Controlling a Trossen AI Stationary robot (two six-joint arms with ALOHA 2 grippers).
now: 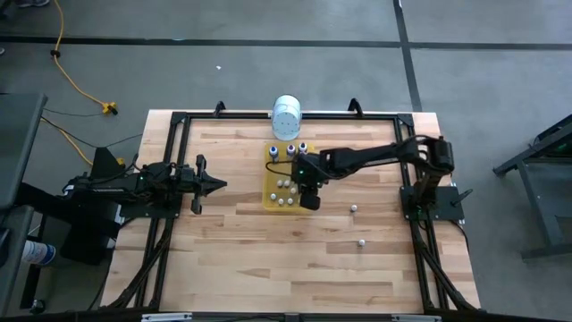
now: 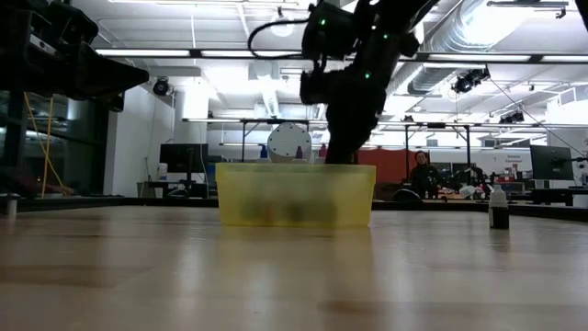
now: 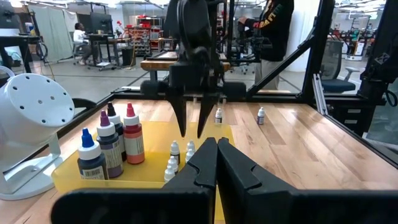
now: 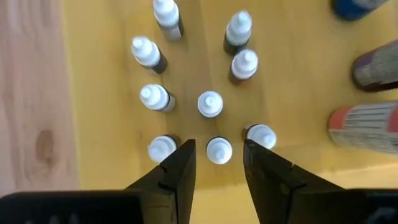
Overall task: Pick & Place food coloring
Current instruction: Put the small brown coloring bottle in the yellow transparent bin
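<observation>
The food coloring is a set of tiny white-capped bottles (image 4: 210, 104) standing upright in a yellow tray (image 1: 271, 186). Four taller bottles (image 3: 109, 144) with blue, purple, black and red caps stand at the tray's far end. Two more tiny bottles (image 1: 354, 207) (image 1: 361, 241) stand on the table to the tray's right. My right gripper (image 4: 219, 146) hangs over the tray's near end, pointing down, open. Its fingers stand on either side of one tiny bottle (image 4: 219, 151) without touching it. My left gripper (image 1: 219, 185) waits shut, left of the tray.
A large white cylindrical container (image 1: 287, 116) lies at the table's far edge behind the tray. A black frame (image 1: 179, 118) runs around the table. Bare wood lies near and to the left of the tray. People show in the room beyond the table.
</observation>
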